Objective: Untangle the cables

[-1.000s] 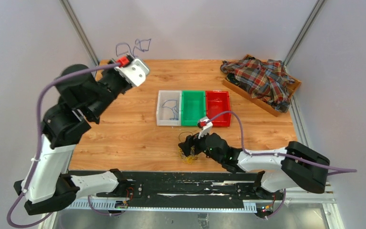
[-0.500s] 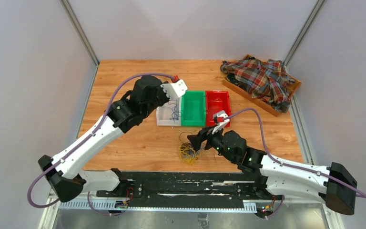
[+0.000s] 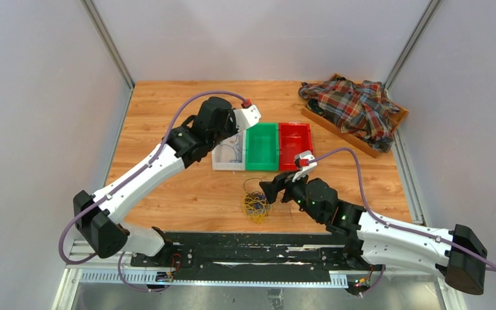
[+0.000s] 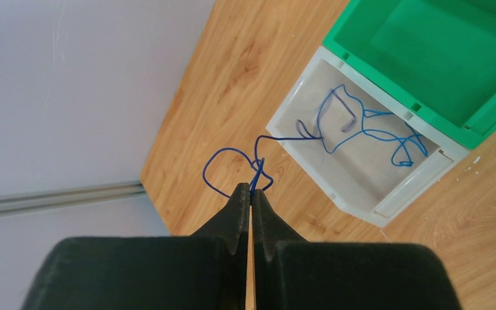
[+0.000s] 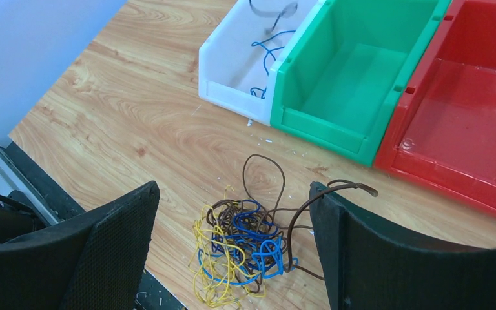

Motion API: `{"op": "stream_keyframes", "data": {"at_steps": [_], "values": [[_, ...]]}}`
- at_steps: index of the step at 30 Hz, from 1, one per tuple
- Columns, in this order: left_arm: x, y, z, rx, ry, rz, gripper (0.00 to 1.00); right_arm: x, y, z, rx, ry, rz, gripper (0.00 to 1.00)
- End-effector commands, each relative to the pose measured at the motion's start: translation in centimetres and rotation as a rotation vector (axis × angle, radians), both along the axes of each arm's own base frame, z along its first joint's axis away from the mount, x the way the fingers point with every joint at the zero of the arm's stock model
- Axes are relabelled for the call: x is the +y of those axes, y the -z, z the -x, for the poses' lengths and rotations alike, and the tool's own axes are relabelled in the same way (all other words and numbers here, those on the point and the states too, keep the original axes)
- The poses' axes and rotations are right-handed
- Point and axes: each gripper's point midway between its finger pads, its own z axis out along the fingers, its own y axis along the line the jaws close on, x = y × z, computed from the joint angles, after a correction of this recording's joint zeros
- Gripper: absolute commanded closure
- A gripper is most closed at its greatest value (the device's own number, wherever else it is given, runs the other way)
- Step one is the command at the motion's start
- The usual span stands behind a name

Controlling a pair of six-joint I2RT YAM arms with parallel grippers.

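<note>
The cables (image 3: 256, 205) are a fist-sized clump of blue, yellow and brown wires on the table near the front edge, seen close in the right wrist view (image 5: 245, 242). My right gripper (image 3: 270, 191) is open and empty, with a finger on each side of the clump (image 5: 232, 194); a brown wire end lies against its right finger. My left gripper (image 3: 231, 132) is over the white bin (image 3: 219, 161). It is shut on a blue wire (image 4: 232, 161) whose far end trails into that bin (image 4: 361, 200), where more blue wire (image 4: 368, 132) lies.
A green bin (image 3: 262, 147) and a red bin (image 3: 295, 145) stand in a row right of the white bin, both without wires. A plaid shirt (image 3: 355, 110) lies in a wooden tray at the back right. Walls close in left, back and right.
My left arm swung from the back-left corner, where it held the blue wire high, down to the white bin. My right gripper drew back slightly to the right of the clump.
</note>
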Motion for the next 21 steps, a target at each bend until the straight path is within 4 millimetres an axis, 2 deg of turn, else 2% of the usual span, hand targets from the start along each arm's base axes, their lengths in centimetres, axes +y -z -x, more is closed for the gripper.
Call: {"op": "stream_keyframes", "data": {"at_steps": [1,9,17,21], "values": [[-0.8,1.4,-0.8,0.040,0.001,-0.011,0.99,-0.1,1.1,0.2,0.023,0.010,0.021,0.15],[-2.0,4.6,-1.5,0.083,0.014,-0.014,1.00,0.1,2.5,0.8,0.071,-0.001,0.016,0.18],[-5.2,8.5,-1.6,0.216,0.042,0.084,0.99,-1.0,4.0,1.4,0.134,0.018,0.031,0.19],[-6.2,10.0,-2.0,0.253,0.040,0.113,1.00,-1.8,3.9,1.7,0.136,0.024,0.037,0.21]]}}
